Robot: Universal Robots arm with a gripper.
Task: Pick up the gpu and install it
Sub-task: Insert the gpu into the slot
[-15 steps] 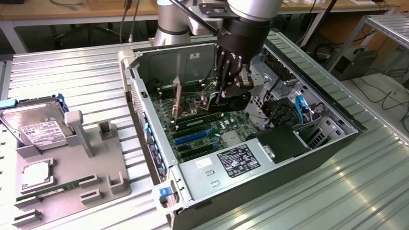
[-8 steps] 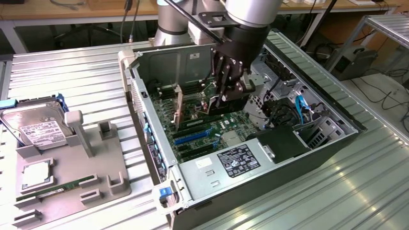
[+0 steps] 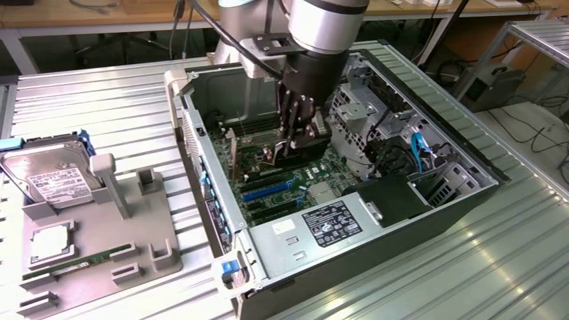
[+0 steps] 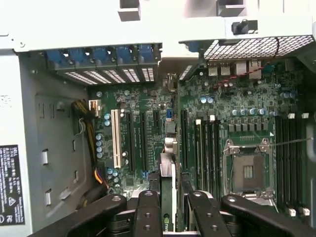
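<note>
The gripper (image 4: 171,197) is partly closed, clamping the gpu (image 4: 168,170) edge-on between its fingers, just above the motherboard (image 4: 232,118) inside the open computer case (image 3: 382,267).

A ribbed, pale metal table (image 3: 116,100) carries the scene. An open desktop computer case (image 3: 374,263) lies on its side directly on the table, its open side facing up. Just beside the case, on the exterior view's left, a flat grey parts fixture (image 3: 93,257) with upright posts rests on the same ribbed surface, close to the case's side wall
</note>
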